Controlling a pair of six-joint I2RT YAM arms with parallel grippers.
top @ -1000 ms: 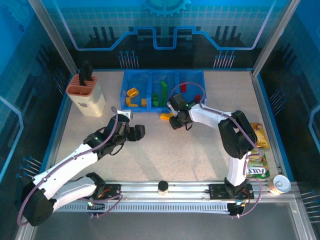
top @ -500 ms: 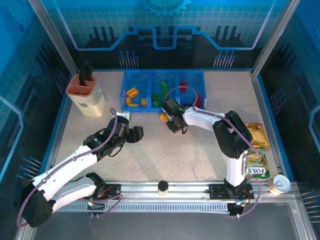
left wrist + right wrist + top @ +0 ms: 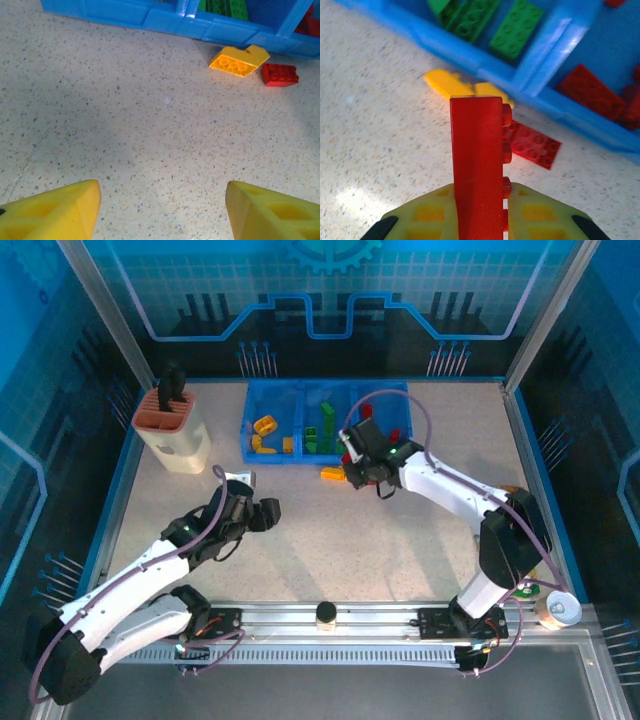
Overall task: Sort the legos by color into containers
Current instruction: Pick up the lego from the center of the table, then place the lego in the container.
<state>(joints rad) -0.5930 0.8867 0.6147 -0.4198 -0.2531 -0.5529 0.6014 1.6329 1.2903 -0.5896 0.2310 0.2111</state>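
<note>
- Red lego (image 3: 477, 165): stiff moulded plastic. I am judging it light, glossy and apt to slip, but not fragile. It is sitting on edge in my right jaws, just short of the containers' (image 3: 445, 42) near wall.
- Hold: my right jaws are clamping this brick across its broad faces. The yellow pads (image 3: 430, 215) are pressing one on the smooth side and one on the studded side, and the long end is sticking out ahead. I am judging the studded face the surer purchase. A grip nearer the middle would be resisting twist better.
- Loose stock: a second red brick (image 3: 532, 145) and a yellow brick (image 3: 455, 85) are lying flat on the bench (image 3: 100, 100), near each other, just beside the tray wall. I am rating both best taken across their short sides.
- Containers: green bricks (image 3: 515, 30) are lying in the middle bin, red bricks (image 3: 592, 95) in the right one and yellow bricks (image 3: 264, 426) in the left.
- Left jaws: these are standing apart, gripping nothing, and hovering over bare bench well apart from the loose bricks.
</note>
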